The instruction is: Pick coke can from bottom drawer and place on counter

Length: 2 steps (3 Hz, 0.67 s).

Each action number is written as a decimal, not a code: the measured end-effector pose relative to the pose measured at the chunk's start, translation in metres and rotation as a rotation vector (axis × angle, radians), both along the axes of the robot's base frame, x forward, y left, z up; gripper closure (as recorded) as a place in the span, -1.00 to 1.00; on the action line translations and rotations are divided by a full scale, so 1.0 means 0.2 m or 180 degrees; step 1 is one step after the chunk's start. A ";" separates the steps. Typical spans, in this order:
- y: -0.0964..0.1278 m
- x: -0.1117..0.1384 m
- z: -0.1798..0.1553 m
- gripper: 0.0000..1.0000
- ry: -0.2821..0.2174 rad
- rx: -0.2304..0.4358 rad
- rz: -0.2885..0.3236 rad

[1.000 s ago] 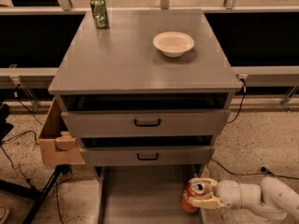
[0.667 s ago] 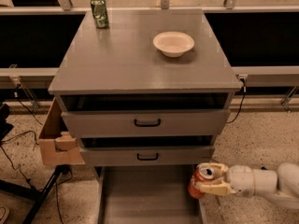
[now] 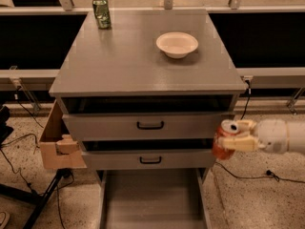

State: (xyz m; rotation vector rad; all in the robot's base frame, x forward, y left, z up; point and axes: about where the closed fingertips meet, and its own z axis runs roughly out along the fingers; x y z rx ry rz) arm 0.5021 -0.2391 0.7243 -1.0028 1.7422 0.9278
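Note:
The coke can (image 3: 222, 141) is red-orange with a silver top and is held upright in the air at the cabinet's right side, level with the middle drawer. My gripper (image 3: 237, 136) comes in from the right on a white arm and is shut on the can. The bottom drawer (image 3: 151, 200) is pulled open below, a grey flat-floored tray with nothing showing in it. The counter (image 3: 138, 61) is the wide grey cabinet top, above and to the left of the can.
A green can (image 3: 101, 12) stands at the counter's back left and a white bowl (image 3: 177, 44) at its back right. Two upper drawers with black handles (image 3: 150, 125) are slightly open. A cardboard box (image 3: 56, 144) stands on the floor at the cabinet's left side. Cables lie on the floor.
My gripper has lifted the coke can out of the bottom drawer, up and to the right, to beside the middle drawer.

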 end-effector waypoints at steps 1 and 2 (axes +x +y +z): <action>-0.06 0.11 0.25 1.00 0.0022 -0.0182 -0.0186; -0.13 0.17 0.47 1.00 -0.0020 -0.0331 -0.0446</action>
